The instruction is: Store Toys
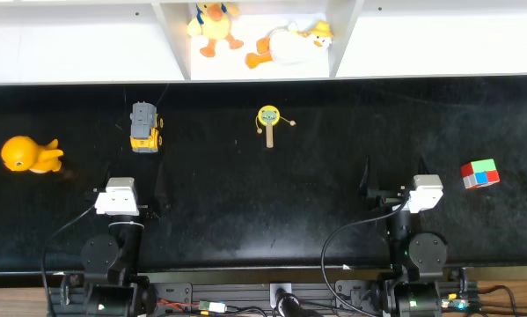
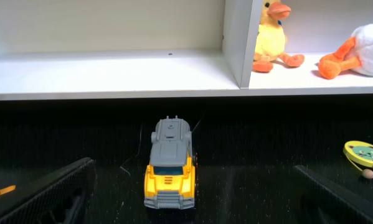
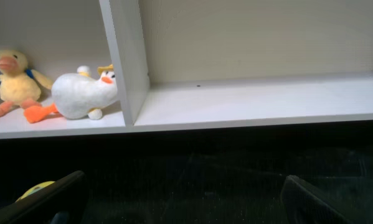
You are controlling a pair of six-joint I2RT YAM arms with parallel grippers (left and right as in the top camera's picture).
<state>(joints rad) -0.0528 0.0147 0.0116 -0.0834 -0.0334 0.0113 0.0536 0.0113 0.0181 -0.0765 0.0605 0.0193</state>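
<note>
A grey-and-yellow toy truck [image 1: 144, 128] stands on the black table, just ahead of my left gripper [image 1: 131, 183], which is open and empty; its fingers [image 2: 55, 193] frame the truck [image 2: 169, 165]. A green-faced paddle toy [image 1: 268, 119] lies mid-table, its edge [image 2: 365, 154] seen from the left wrist. An orange duck [image 1: 30, 155] sits far left and a coloured cube [image 1: 479, 174] far right. My right gripper [image 1: 393, 180] is open and empty over the middle of the table's depth, its fingers [image 3: 326, 199] wide apart. A yellow plush duck [image 1: 212, 22] and a white plush duck [image 1: 289, 44] lie in the shelf's middle compartment.
A white shelf unit [image 1: 78, 40] runs along the table's back edge, with vertical dividers [image 3: 124, 62] either side of the middle compartment. The left bay [image 2: 105, 68] and right bay [image 3: 261, 99] hold nothing. Cables lie along the front edge.
</note>
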